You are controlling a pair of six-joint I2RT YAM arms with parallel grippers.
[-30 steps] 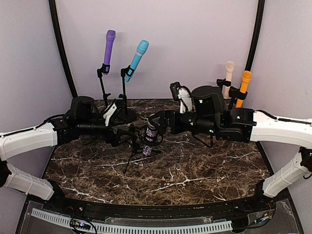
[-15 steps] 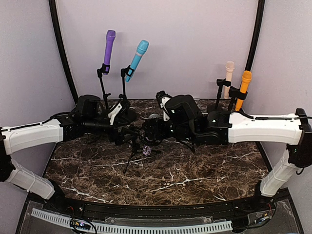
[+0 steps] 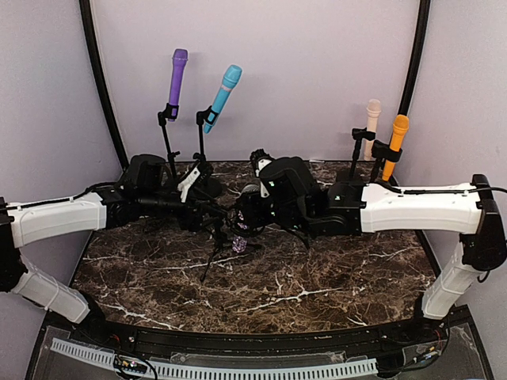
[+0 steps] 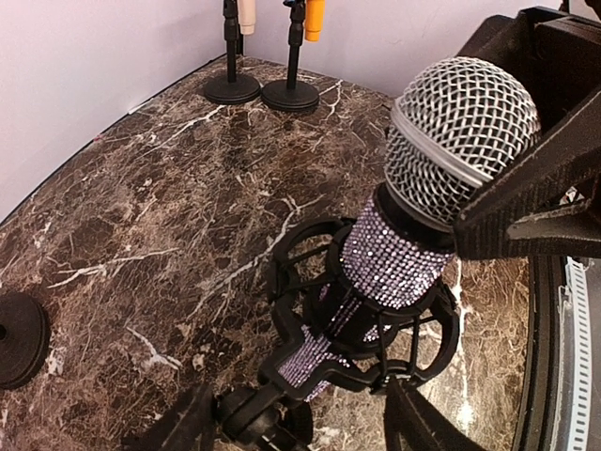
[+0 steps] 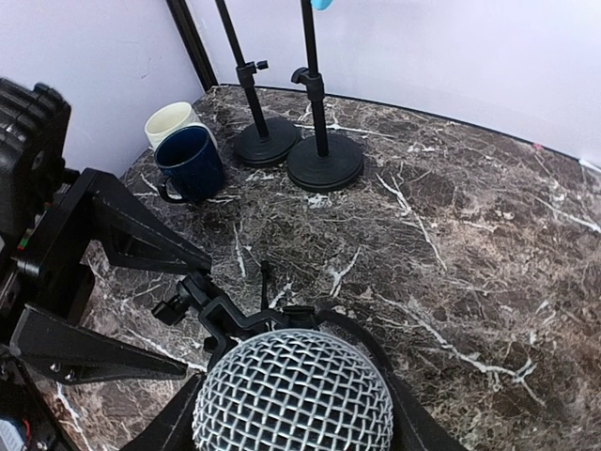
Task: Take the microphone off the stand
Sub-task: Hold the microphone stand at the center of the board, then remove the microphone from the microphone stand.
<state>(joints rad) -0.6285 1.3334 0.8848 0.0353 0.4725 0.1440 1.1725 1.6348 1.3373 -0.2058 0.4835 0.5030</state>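
The right gripper (image 5: 293, 427) has a finger on either side of the mesh head (image 5: 291, 390) at the bottom centre of its wrist view, and its jaws look closed against the mesh. The left gripper (image 4: 305, 427), at the bottom edge of its own view, straddles the swivel joint (image 4: 254, 413) just under the shock mount (image 4: 286, 272). Its jaws are part open, with a gap showing on one side, so it has no hold there yet. The glittery microphone (image 4: 399, 258) sits tilted in that mount, over the middle of the marble table (image 3: 333, 277) in the overhead view. To pull well, I judge the left jaws should first clamp the joint to brace the small tripod stand (image 3: 212, 255). The right should then draw the microphone out along its own axis, toward the upper right of the left wrist view. A sideways tug could tip the light stand or let the mesh slip.
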